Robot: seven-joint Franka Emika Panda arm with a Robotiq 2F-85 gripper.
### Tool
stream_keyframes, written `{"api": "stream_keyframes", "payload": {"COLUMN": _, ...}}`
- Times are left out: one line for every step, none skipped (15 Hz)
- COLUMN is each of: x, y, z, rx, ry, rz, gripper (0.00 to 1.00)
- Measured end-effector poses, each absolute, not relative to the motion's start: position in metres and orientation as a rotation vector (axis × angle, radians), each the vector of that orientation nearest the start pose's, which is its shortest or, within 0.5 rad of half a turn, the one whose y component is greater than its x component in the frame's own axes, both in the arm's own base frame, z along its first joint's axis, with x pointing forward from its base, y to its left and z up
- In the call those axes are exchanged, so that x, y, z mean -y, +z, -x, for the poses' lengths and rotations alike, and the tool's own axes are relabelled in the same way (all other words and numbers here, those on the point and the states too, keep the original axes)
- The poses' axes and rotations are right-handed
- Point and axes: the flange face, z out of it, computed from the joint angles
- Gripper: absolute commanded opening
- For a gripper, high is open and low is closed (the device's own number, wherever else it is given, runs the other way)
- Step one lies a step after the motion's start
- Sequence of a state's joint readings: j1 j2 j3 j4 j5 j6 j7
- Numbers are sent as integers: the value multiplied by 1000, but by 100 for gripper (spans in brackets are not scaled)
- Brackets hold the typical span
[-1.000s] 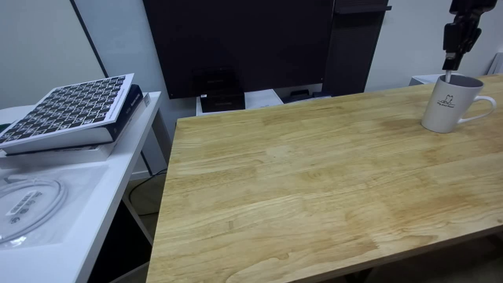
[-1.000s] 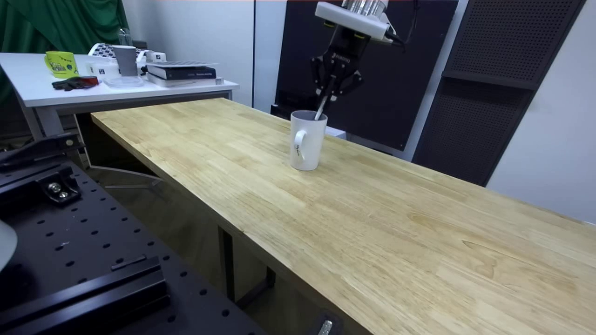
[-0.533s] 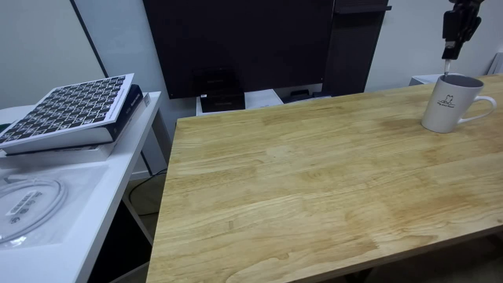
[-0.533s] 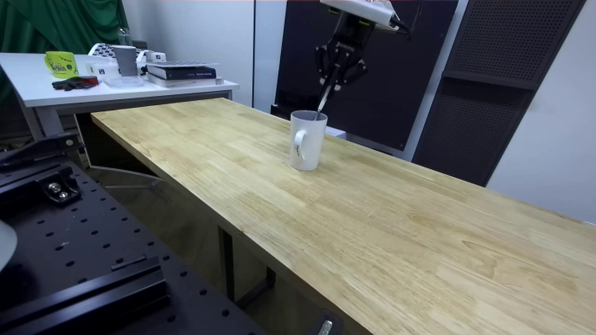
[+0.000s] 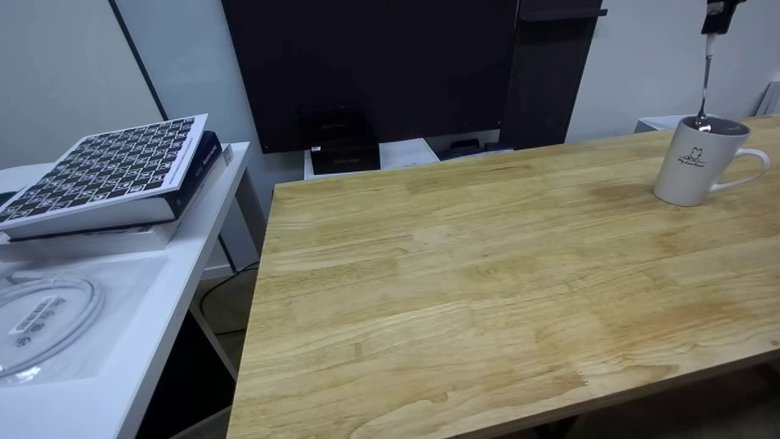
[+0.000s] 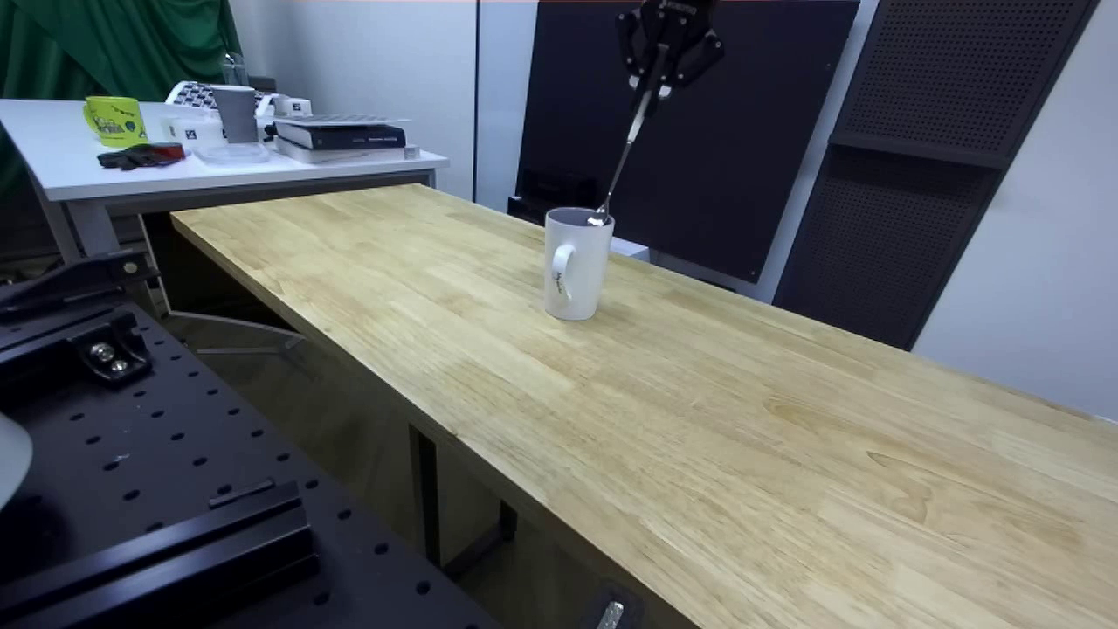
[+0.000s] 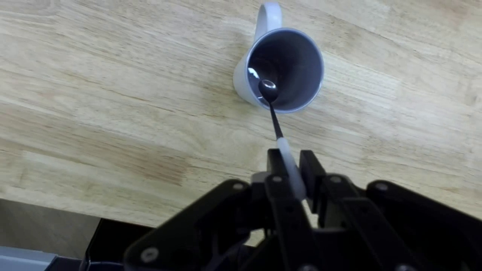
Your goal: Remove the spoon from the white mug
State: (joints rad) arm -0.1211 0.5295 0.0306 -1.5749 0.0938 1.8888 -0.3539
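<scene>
The hand [image 7: 293, 162], jaws nearly together, pinches the spoon [image 7: 284, 146] high, likely so its whole length can clear the mug [image 6: 583, 273].

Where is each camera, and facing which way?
In an exterior view: high beside the table, facing the black panel; jaws at top right.
In an exterior view: near a holed black plate, facing slantwise across the table; jaws at top.
Wrist view: on the wrist, looking into the white mug; jaws shut on the spoon.
In both exterior views: table, black panel, white mug, spoon.
</scene>
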Motion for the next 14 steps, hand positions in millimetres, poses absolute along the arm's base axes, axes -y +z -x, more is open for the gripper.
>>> {"api": "stream_keyframes", "payload": {"x": 56, "y": 332, "z": -667, "rx": 335, "ry": 268, "rz": 2974, "gripper": 4}}
{"api": "stream_keyframes", "payload": {"x": 57, "y": 347, "z": -670, "rx": 339, "ry": 254, "rz": 2986, "gripper": 4}}
{"api": "stream_keyframes", "payload": {"x": 58, "y": 362, "z": -672, "rx": 341, "ry": 238, "rz": 2996, "gripper": 4}}
{"api": "stream_keyframes", "payload": {"x": 61, "y": 378, "z": -673, "rx": 342, "ry": 225, "rz": 3009, "gripper": 4}}
{"api": "stream_keyframes", "payload": {"x": 65, "y": 391, "z": -674, "rx": 340, "ry": 213, "rz": 3022, "gripper": 4}}
{"api": "stream_keyframes", "payload": {"x": 72, "y": 403, "z": -674, "rx": 332, "ry": 205, "rz": 3037, "gripper": 4}}
{"api": "stream_keyframes", "payload": {"x": 81, "y": 410, "z": -672, "rx": 319, "ry": 205, "rz": 3053, "gripper": 4}}
{"api": "stream_keyframes", "payload": {"x": 92, "y": 412, "z": -669, "rx": 299, "ry": 215, "rz": 3067, "gripper": 4}}
{"api": "stream_keyframes", "payload": {"x": 106, "y": 412, "z": -666, "rx": 271, "ry": 235, "rz": 3079, "gripper": 4}}
{"api": "stream_keyframes", "payload": {"x": 120, "y": 408, "z": -663, "rx": 239, "ry": 257, "rz": 3086, "gripper": 4}}
{"api": "stream_keyframes", "payload": {"x": 137, "y": 402, "z": -658, "rx": 204, "ry": 289, "rz": 3092, "gripper": 4}}
{"api": "stream_keyframes", "payload": {"x": 153, "y": 394, "z": -653, "rx": 166, "ry": 326, "rz": 3094, "gripper": 4}}
{"api": "stream_keyframes", "payload": {"x": 169, "y": 385, "z": -647, "rx": 126, "ry": 365, "rz": 3089, "gripper": 4}}
{"api": "stream_keyframes", "payload": {"x": 186, "y": 372, "z": -641, "rx": 83, "ry": 412, "rz": 3078, "gripper": 4}}
